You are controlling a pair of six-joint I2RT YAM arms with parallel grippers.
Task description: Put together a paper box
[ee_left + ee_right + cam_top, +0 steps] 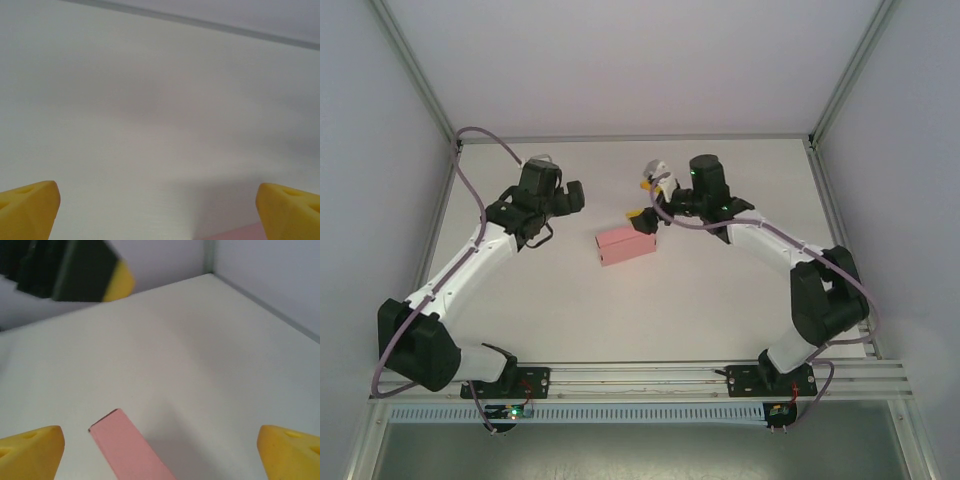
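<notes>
Both grippers are wide open and hold nothing. The left gripper has its two yellow fingers far apart, with bare white table between them. The right gripper is just as wide open.

The paper box lies on the table by itself. It looks folded up into a small pink block. From the right wrist, the box lies well below the open jaws, closer to the left finger and not touching either one. From the left wrist, a thin bit of pink peeks in at the bottom edge, just inside the right finger.

It looks like the job now is to work on the box. Move each gripper with care, so no finger bumps the box or flicks a flap open. Keep the jaws wide while you move in. On the right side, the box is well below the fingers. Keep the two arms apart, since they are near each other over the box.

Some things are hard to see. The near end of the box is cut off at the bottom of the right wrist view. You cannot tell if the end flaps are tucked in tight. From above, the right gripper covers one corner of the box.
</notes>
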